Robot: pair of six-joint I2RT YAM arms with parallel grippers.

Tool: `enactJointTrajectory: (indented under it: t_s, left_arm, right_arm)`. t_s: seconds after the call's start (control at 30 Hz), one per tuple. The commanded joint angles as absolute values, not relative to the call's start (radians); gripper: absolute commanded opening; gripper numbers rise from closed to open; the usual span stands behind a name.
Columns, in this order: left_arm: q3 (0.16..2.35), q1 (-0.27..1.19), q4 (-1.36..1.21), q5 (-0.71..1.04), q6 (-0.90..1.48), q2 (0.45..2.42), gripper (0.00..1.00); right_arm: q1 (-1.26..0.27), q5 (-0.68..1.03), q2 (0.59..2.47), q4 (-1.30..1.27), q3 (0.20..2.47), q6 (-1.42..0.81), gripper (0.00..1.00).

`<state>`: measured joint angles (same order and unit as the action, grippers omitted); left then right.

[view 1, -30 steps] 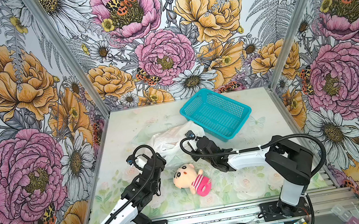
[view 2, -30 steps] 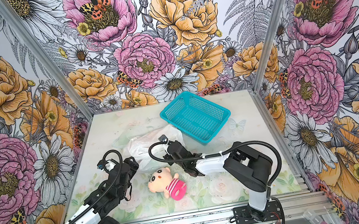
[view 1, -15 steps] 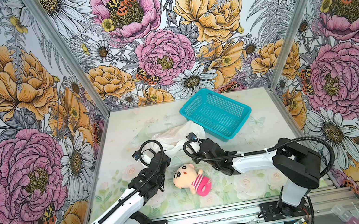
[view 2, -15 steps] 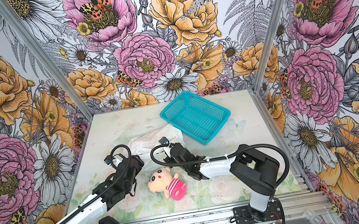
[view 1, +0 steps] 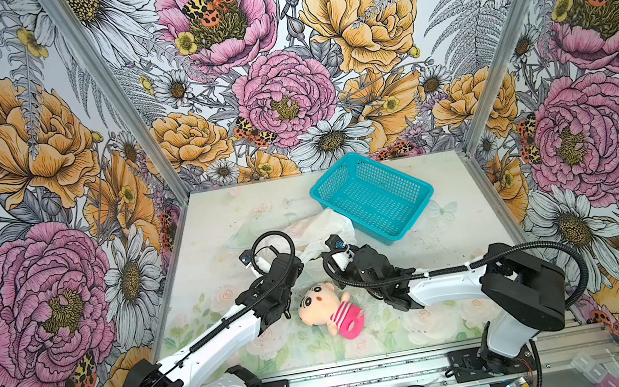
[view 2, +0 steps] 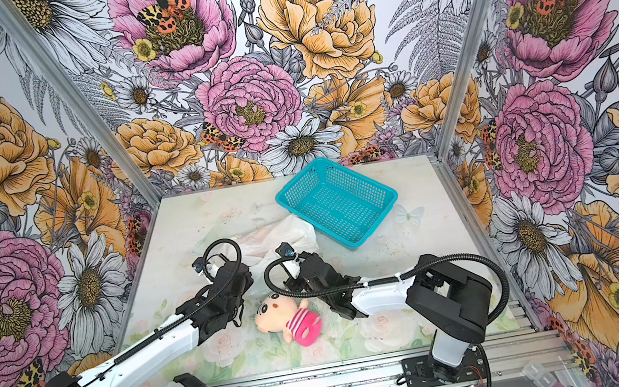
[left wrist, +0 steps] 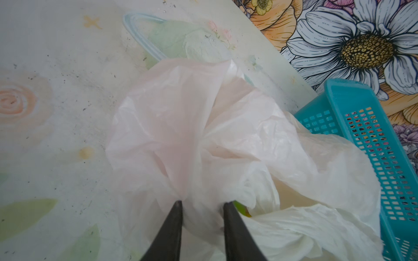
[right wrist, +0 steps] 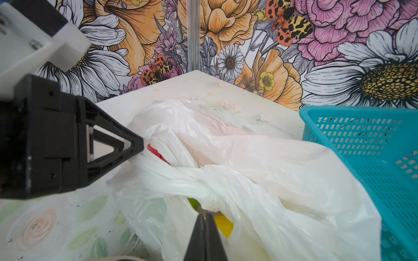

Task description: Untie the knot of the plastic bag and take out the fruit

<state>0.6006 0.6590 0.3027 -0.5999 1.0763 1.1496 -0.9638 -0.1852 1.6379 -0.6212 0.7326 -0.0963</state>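
Floral worktop (left wrist: 56, 67) carried the plastic bag (left wrist: 226, 135) beside a basket (left wrist: 352, 95); left tool (left wrist: 203, 203) pinched a fold of it, right tool (right wrist: 204, 217) sat fully closed by the knot (right wrist: 210, 193).

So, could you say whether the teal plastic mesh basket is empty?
Empty: the teal mesh basket shows a bare floor in both top views.

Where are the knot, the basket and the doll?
knot (right wrist: 207, 192): right wrist view, on the bunched twist of white plastic.
basket (view 1: 373, 197): in a top view, on its bare mesh floor.
doll (view 1: 317, 305): in a top view, on its face.
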Motion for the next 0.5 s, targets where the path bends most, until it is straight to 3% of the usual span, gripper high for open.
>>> enactJointTrajectory:
  t_s: [0.0,0.47]
  left_arm:
    - [0.626,0.662,0.295,-0.609,1.05,1.162,0.03]
    - [0.523,0.603,0.291,-0.592,1.039,0.989,0.0]
  right_arm:
    - [-0.971,-0.176,1.612,-0.659,0.719,-0.086,0.0]
    - [-0.956,-0.31,1.636,-0.683,0.702,-0.093,0.0]
